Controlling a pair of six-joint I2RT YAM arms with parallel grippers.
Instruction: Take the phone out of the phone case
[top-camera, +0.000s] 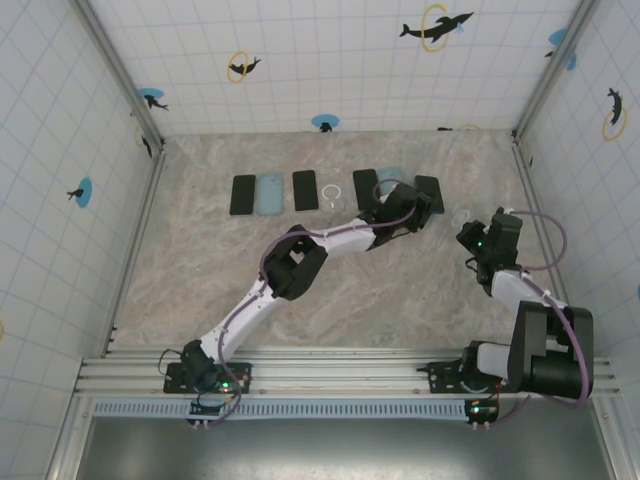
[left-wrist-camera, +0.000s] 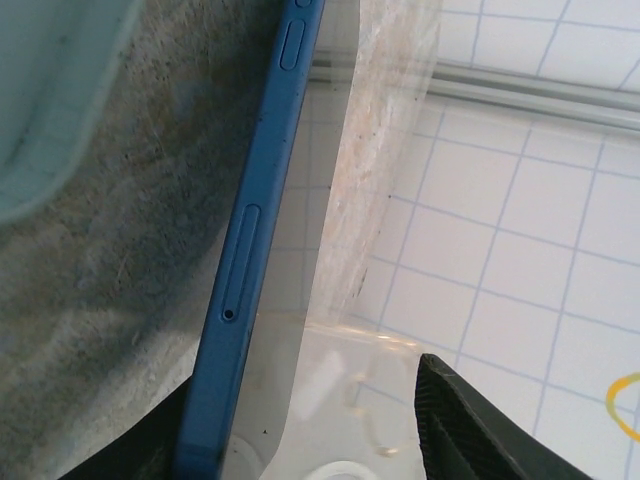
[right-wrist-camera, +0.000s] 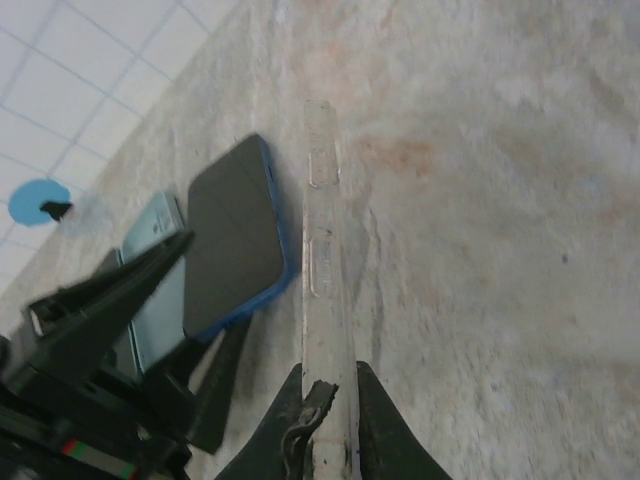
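A blue phone with a dark screen lies with its near end raised off the table, out of its case. In the left wrist view its blue edge runs up the frame, with the clear phone case beside it. My left gripper is open, one finger on each side of the phone's end, the right finger well away from it. From above, the left gripper is over the phone. My right gripper is shut on the clear case, holding it edge-up just right of the phone.
A row of other phones and cases lies along the back of the table, among them a black phone, a light blue case and a clear case. A teal case lies just left of the blue phone. Tiled walls close in the table.
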